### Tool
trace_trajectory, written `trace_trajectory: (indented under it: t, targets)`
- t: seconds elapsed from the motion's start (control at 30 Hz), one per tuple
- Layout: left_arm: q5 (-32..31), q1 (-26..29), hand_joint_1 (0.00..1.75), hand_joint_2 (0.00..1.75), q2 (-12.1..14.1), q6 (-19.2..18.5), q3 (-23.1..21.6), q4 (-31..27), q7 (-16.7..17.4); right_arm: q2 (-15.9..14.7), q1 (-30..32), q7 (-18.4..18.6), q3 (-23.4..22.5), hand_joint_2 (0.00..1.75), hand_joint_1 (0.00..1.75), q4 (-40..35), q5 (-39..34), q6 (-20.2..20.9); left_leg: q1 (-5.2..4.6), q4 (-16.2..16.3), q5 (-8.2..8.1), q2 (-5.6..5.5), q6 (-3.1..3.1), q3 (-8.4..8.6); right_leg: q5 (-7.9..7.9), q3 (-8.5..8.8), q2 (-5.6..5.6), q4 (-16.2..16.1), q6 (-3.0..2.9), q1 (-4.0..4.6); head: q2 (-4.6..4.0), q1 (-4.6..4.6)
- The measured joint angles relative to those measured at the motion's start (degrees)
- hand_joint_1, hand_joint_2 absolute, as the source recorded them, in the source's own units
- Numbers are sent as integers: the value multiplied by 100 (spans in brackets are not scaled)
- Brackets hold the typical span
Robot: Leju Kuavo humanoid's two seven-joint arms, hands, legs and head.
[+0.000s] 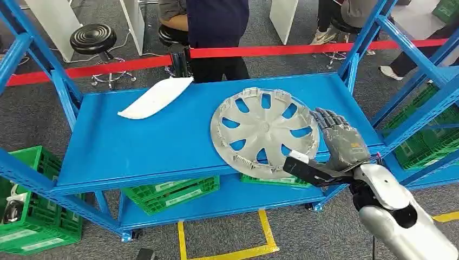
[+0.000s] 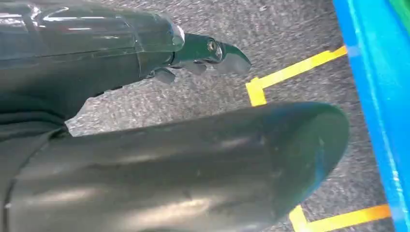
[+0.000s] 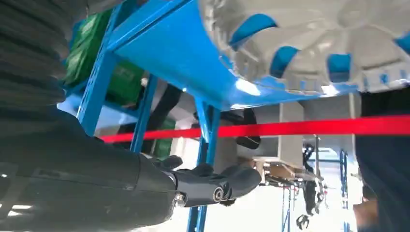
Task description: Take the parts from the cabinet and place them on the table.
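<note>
Hubcap (image 1: 265, 129) lies flat on the upper blue shelf (image 1: 135, 146), toward its right front, its near edge slightly overhanging the shelf lip; a white curved part (image 1: 157, 97) rests well apart at the shelf's back left. Step in hand looks like the reach and grasp, with nothing lifted yet. Right hand (image 1: 338, 142) sits just beside the hubcap's right rim, back of the hand up, fingers (image 1: 325, 118) extended along the rim, thumb low near the front edge; released, grasping nothing, though contact with the rim cannot be ruled out. Next move likely calls for getting fingers over and thumb under the overhanging edge, then closing before lifting clear. Left hand (image 2: 212, 53) hangs by the floor, fingers largely straight, nothing held
</note>
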Motion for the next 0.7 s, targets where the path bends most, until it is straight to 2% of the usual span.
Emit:
trace_trajectory:
  t: [0.1, 0.17, 0.4, 0.7]
  targets:
    - [44, -1, 0, 0, 2, -59, -17, 0, 153, -90, -367, 2, 64, 175, 0, 208, 28, 447, 1, 0, 0, 14, 0, -3, 0, -2, 3, 0, 0, 1, 0, -4]
    - [74, -2, 0, 0, -17, -103, -17, 0, 199, -109, -564, 0, 133, 175, 0, 369, -39, 553, 1, 0, 0, 15, 0, 4, 0, -2, 2, 0, 0, 1, 0, -7]
    - [35, -3, 0, 0, -153, -147, -63, 0, 122, -138, -726, -13, 339, 175, 0, 851, -553, 407, 2, 0, 0, 15, 1, 1, 0, -1, 1, 1, 0, 1, 0, -7]
    - [20, -4, 0, 0, -234, -221, -205, 0, 33, -42, -889, -203, 732, 175, 0, 1359, -988, 320, 2, -2, -2, 51, 5, -18, 0, -6, 7, 1, 0, 1, 0, -4]
